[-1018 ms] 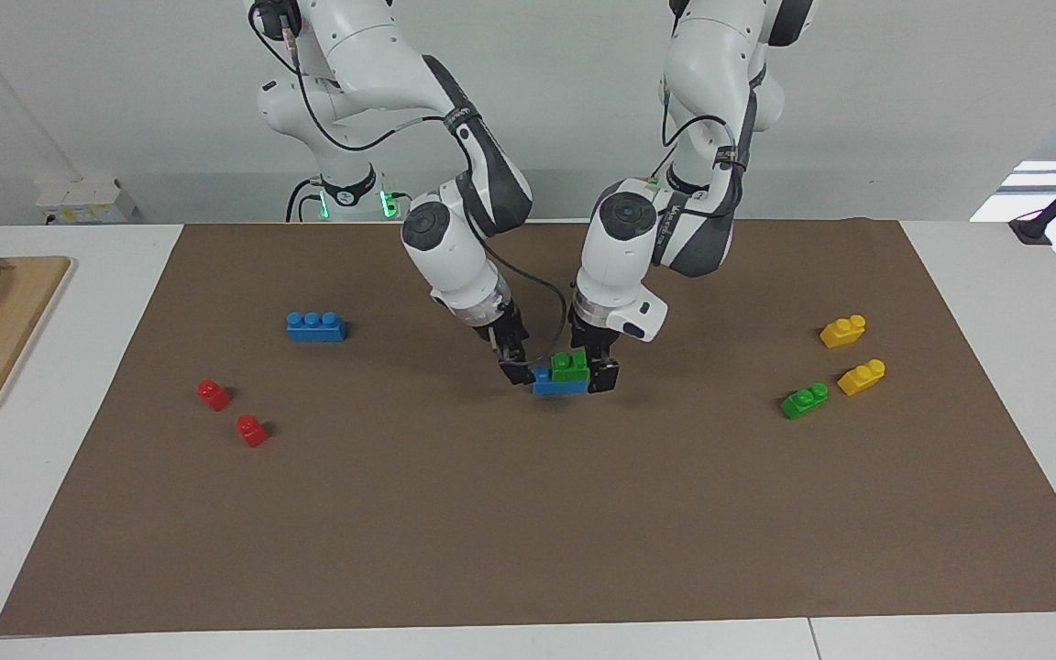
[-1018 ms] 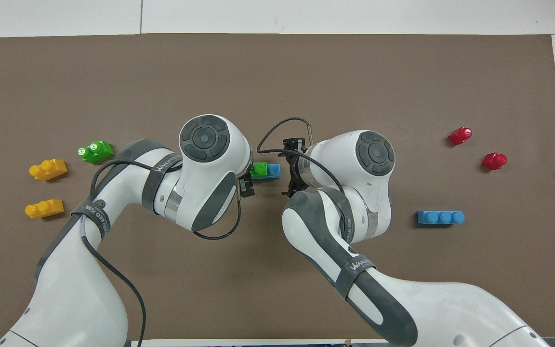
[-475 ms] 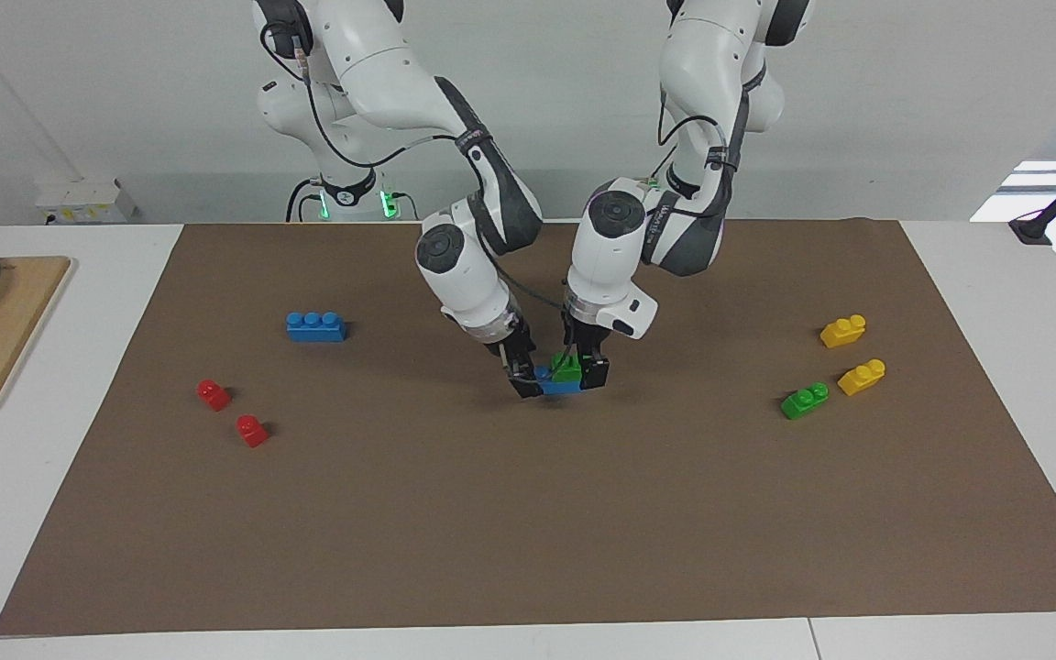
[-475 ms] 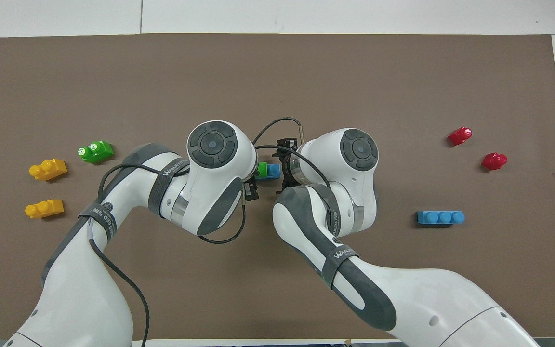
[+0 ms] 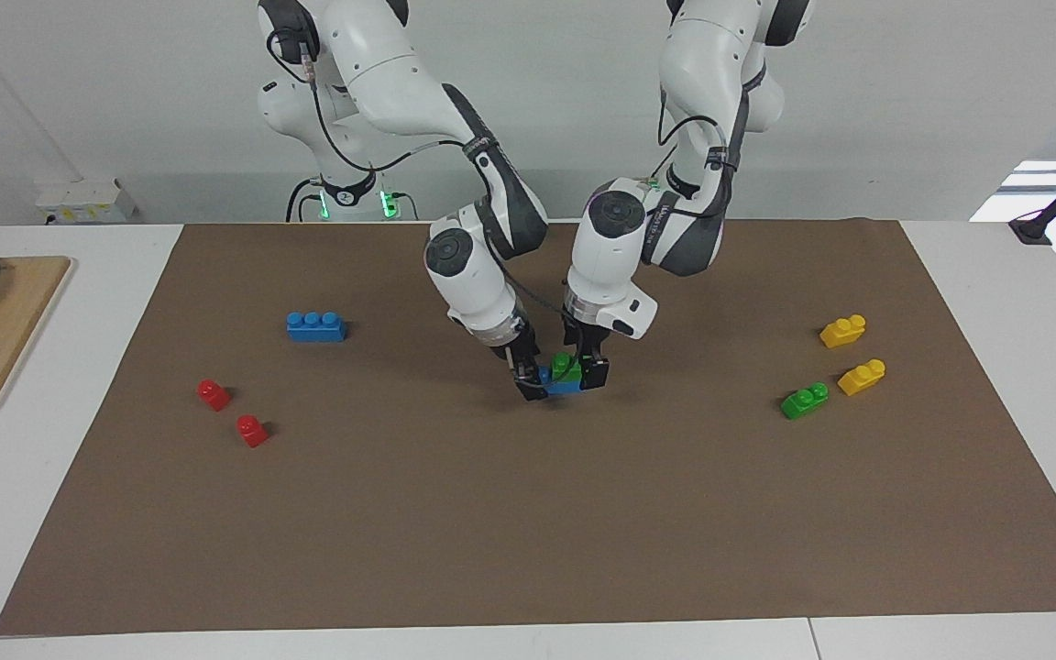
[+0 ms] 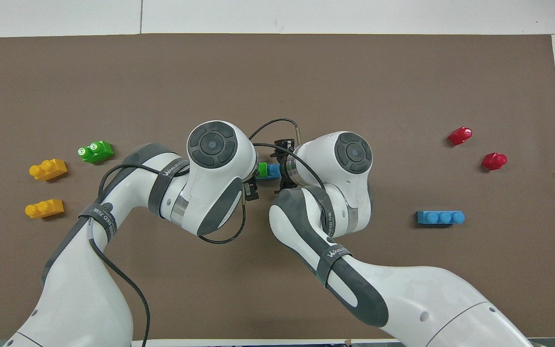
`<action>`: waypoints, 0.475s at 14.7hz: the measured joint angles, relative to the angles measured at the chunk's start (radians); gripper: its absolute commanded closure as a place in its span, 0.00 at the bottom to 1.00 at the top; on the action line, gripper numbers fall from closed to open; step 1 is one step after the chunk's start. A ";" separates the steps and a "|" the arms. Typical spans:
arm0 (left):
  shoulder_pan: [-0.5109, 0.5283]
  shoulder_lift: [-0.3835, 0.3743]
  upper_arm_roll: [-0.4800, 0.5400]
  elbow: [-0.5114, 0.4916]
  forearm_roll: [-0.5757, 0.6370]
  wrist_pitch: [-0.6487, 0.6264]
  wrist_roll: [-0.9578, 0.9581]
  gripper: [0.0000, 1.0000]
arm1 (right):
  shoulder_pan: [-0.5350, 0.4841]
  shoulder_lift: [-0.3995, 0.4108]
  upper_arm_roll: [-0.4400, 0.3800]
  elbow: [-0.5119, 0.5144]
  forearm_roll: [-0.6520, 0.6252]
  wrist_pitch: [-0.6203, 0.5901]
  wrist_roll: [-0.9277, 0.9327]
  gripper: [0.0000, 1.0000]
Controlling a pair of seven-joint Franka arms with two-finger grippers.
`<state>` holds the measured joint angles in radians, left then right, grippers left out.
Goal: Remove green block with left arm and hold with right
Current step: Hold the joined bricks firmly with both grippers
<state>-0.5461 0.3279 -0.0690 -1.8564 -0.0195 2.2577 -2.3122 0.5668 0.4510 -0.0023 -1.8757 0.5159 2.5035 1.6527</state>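
Hiding green block (image 5: 566,366), arm wrists overhead

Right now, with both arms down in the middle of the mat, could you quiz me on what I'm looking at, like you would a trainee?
1. True or false: the green block sits on a blue block.
2. How many red blocks lie on the mat? A one, B two, C three.
3. Which gripper is at the green block's end of the stack, the left gripper or the right gripper?

Key: 1 true. 2 B: one red block and a second red block. 3 left.
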 measured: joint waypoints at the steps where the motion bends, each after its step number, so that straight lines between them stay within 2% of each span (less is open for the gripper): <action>1: 0.000 0.000 0.000 0.000 0.000 0.001 0.000 0.00 | 0.000 0.003 -0.001 -0.002 0.000 0.008 0.000 0.02; 7: 0.000 0.001 0.000 -0.005 0.000 0.003 0.000 0.00 | 0.000 0.007 -0.005 -0.006 0.000 0.014 -0.009 0.11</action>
<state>-0.5463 0.3290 -0.0693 -1.8615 -0.0195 2.2606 -2.3122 0.5667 0.4581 -0.0069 -1.8822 0.5159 2.5176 1.6435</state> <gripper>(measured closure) 0.000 0.088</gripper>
